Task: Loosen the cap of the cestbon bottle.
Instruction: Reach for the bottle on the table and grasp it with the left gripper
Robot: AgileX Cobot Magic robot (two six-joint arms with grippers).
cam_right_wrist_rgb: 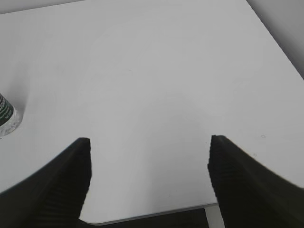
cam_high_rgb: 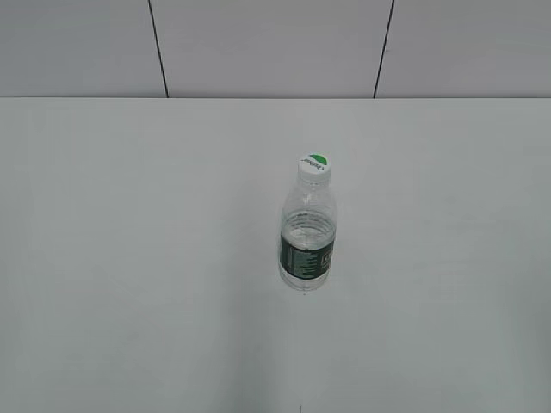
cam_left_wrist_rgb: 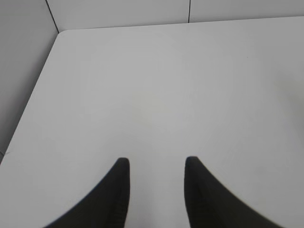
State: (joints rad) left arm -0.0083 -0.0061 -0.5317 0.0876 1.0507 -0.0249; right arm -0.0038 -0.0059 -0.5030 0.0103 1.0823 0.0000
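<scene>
Cestbon bottle (cam_high_rgb: pixel 306 239) of ribbed clear plastic stands upright mid-bench, cap (cam_high_rgb: pixel 315 165) on top; my left gripper (cam_left_wrist_rgb: pixel 156 164) and right gripper (cam_right_wrist_rgb: pixel 148 142) gape empty.

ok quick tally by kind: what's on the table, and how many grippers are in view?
Bottles: 1, the clear water bottle with a green label, standing upright
Caps: 1, the green and white cap, on the bottle
Grippers: 2, the left gripper and the right gripper, both open over bare table
Total: 4
</scene>
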